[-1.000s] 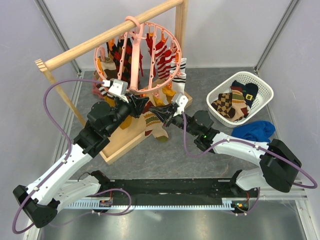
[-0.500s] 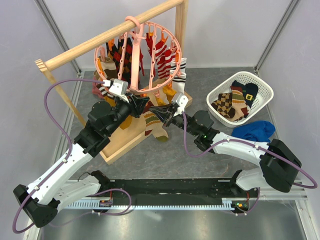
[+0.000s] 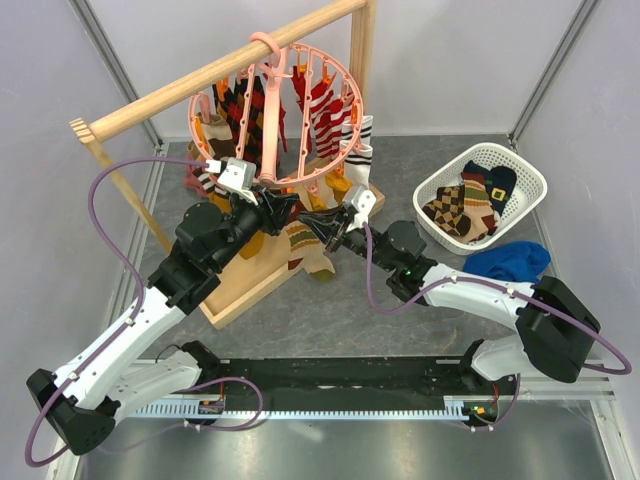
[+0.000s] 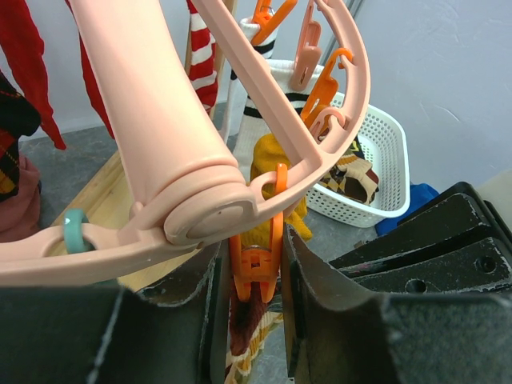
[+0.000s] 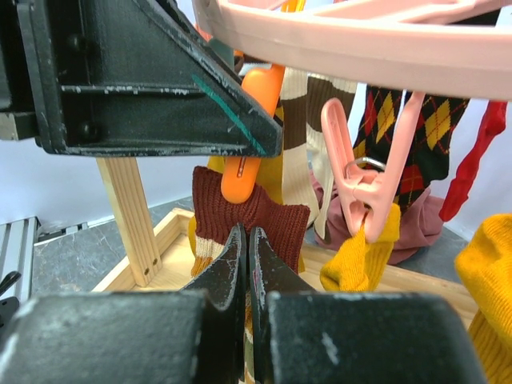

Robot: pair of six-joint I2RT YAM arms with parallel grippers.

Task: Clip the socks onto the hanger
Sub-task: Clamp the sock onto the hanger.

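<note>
The salmon-pink round hanger (image 3: 275, 110) hangs from a wooden rail, with several socks clipped to it. My left gripper (image 3: 283, 208) sits under its near rim, its jaws closed on both sides of an orange clip (image 4: 256, 260). A sock with a brown cuff and striped body (image 3: 308, 250) has its cuff between that clip's lower tips (image 5: 248, 160). My right gripper (image 3: 318, 228) is shut on the sock's cuff (image 5: 268, 220) just below the clip and holds it up. The left gripper (image 4: 252, 280) and right gripper (image 5: 246, 240) nearly touch.
A white basket (image 3: 528, 175) at the right holds more socks. A blue cloth (image 3: 508, 262) lies in front of it. The wooden rail (image 3: 200, 85) stands on a wooden base tray (image 3: 250, 285). A pink clip holding a mustard sock (image 5: 360, 192) hangs close to the right.
My right gripper has hardly moved. The left gripper has hardly moved.
</note>
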